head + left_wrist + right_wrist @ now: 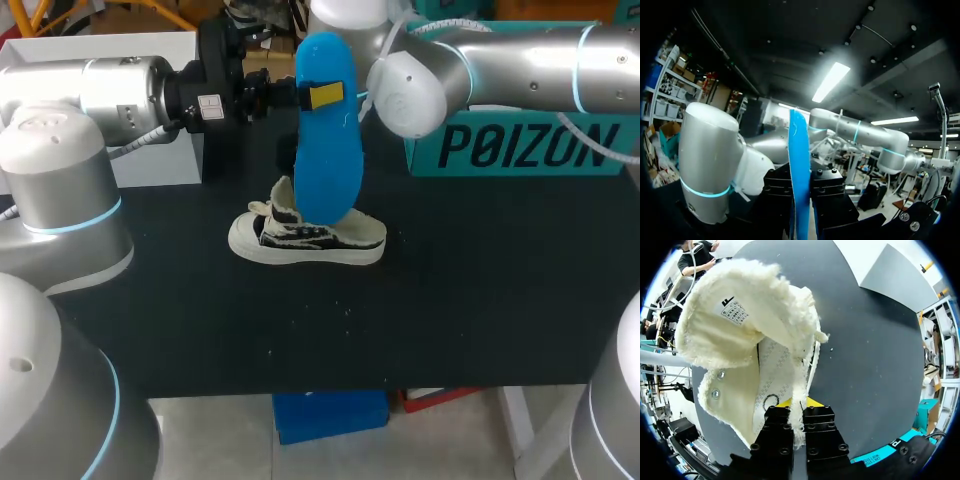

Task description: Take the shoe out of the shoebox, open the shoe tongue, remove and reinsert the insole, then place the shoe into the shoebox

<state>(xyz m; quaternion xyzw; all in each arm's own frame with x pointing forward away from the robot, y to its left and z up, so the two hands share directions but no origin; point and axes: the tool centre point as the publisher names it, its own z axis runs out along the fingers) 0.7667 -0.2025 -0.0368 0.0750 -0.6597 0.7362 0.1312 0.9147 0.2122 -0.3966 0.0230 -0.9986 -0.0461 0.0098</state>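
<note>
A blue insole hangs upright above the table, with my left gripper shut on its upper part. The left wrist view shows the insole edge-on, pinched between that gripper's black fingers. Below it a cream low sneaker with dark markings stands on the black table. In the right wrist view my right gripper is shut on the frayed edge of the shoe across the opening from the visible lace holes, and the labelled tongue is folded outward. The insole hides this gripper in the head view.
The teal shoebox stands at the back right behind my right arm. At the back left a white box sits behind my left arm. Bare black tabletop lies in front of the shoe.
</note>
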